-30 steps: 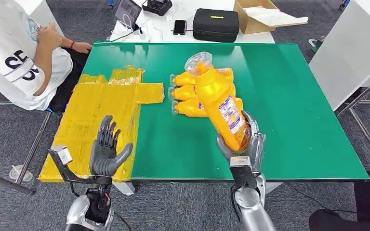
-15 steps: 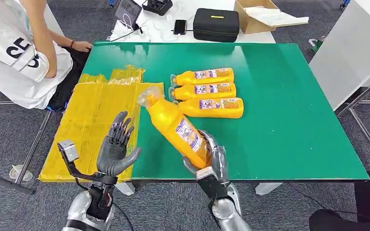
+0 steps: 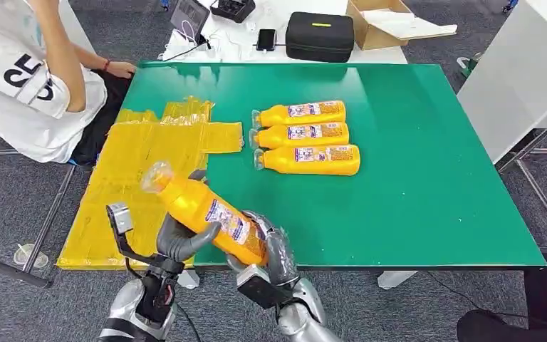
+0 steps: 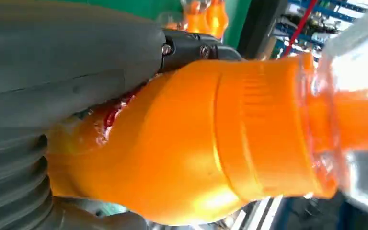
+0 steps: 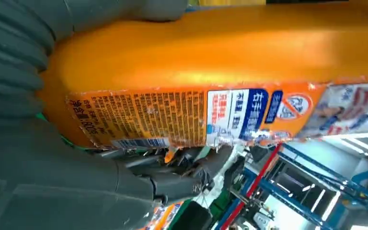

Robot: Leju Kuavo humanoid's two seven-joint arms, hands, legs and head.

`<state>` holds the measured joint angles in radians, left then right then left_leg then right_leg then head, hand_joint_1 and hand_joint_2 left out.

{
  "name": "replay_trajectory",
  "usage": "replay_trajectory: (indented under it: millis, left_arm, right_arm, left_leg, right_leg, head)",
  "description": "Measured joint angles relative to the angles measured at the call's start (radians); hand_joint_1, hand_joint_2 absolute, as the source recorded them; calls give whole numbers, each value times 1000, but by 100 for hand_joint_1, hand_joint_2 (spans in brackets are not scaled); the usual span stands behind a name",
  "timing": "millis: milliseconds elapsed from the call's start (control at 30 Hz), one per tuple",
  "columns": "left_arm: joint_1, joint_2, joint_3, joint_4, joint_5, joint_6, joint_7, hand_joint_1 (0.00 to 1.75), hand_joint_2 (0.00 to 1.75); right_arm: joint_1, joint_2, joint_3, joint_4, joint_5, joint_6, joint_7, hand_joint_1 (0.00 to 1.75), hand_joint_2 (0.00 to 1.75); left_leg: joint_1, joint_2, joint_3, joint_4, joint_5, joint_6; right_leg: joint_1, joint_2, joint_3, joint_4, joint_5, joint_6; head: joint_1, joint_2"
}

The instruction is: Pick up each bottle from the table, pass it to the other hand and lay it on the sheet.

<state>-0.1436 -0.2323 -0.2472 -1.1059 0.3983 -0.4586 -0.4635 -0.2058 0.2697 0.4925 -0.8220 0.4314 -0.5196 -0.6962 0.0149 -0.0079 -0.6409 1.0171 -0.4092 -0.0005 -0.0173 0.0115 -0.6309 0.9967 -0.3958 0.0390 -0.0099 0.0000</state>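
the handover is under way and no bottle lies on the yellow sheet [image 3: 142, 167] yet, so by my reading the task is near its start. one orange bottle [image 3: 203, 211] is in the air over the desk's near edge, just by the sheet's near right corner. the right hand [image 3: 274, 249] grips its base end, fingers wrapped round the labelled body. the left hand [image 3: 179, 239] is cupped against the bottle's middle from below, thumb and fingers touching it; whether it has a firm hold i cannot tell. the bottle's long axis runs slantwise, the clear cap [image 3: 156, 174] pointing up and toward the sheet and the desk's left edge, the base low and toward the robot.

three more bottles [image 3: 306, 135] lie side by side in a row near the middle of the green desk [image 3: 427, 164], all with caps toward the sheet and long axes along the desk's far edge. those three are left to do, as is laying this one down.
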Motion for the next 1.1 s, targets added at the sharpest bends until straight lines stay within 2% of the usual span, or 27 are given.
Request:
replay_trajectory:
  millis: [267,300,333,367,500,533,800,1100]
  left_arm:
    - [0,10,1,35,94,-67,44,0,175]
    - [0,11,1,40,92,-65,44,7,175]
    - [0,13,0,43,87,-61,44,148,175]
    - [0,15,-2,46,76,-51,40,162,175]
    - [-1,19,-15,55,38,-19,19,162,175]
    - [-1,19,-16,55,25,-11,14,175,175]
    - [-1,21,-29,53,-77,71,-20,175,175]
    - [-1,21,-30,46,-99,81,-22,175,175]
  right_arm:
    - [-23,14,30,105,1,0,-1,175,175]
    - [-24,16,32,113,2,-1,-1,175,175]
    - [-26,16,33,120,2,-2,-2,175,175]
    - [-28,17,34,126,2,-3,-1,175,175]
    - [-34,21,35,145,0,-7,-1,175,175]
    - [-35,21,35,147,-1,-9,-1,175,175]
    - [-37,24,34,159,-11,-14,1,175,175]
    - [-37,24,34,159,-12,-15,1,175,175]
  left_leg:
    - [0,0,0,0,0,0]
    - [0,0,0,0,0,0]
    - [0,0,0,0,0,0]
    - [0,0,0,0,0,0]
    - [0,0,0,0,0,0]
    - [0,0,0,0,0,0]
    - [0,0,0,0,0,0]
    - [0,0,0,0,0,0]
  right_leg:
    - [0,0,0,0,0,0]
    - [0,0,0,0,0,0]
    - [0,0,0,0,0,0]
    - [0,0,0,0,0,0]
    - [0,0,0,0,0,0]
    - [0,0,0,0,0,0]
    - [0,0,0,0,0,0]
    - [0,0,0,0,0,0]
  head:
    - [0,0]
    - [0,0]
    - [0,0]
    - [0,0]
    - [0,0]
    - [0,0]
    - [0,0]
    - [0,0]
